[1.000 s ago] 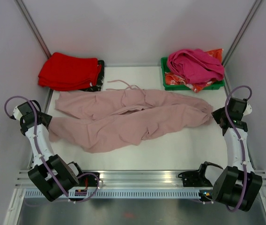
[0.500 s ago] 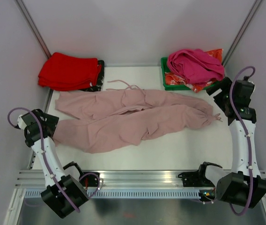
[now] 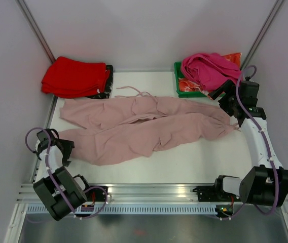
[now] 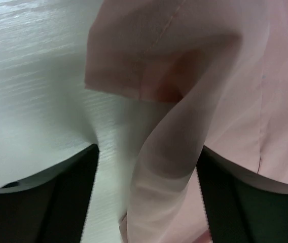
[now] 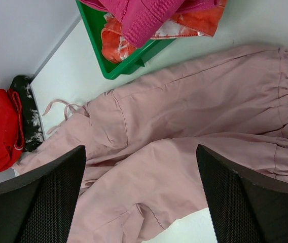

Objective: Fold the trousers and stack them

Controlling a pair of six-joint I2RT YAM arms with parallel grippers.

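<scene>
Trousers [image 3: 144,126] lie spread out but rumpled on table [image 3: 184,162], running from just in front of green bin [image 3: 178,83] to well left of it, in two long lobes side by side. Gathered end sits by bin's near-right corner; cord [image 3: 131,91] loops on bare table left of bin, btw bin and red stack [image 3: 75,76]. Magenta garment [image 3: 210,68] is heaped in bin, spilling over rim. R claw [image 3: 224,98] hangs just in front of bin, above gathered end, jaws spread wide w/ nothing btw them; wrist view looks down on pink fabric and bin corner. L claw [image 3: 67,149] is far left of bin at trousers' other end, low over table, jaws also wide apart; a loose fold of pink fabric stands btw its fingers [image 4: 58,202] but isn't pinched.
</scene>
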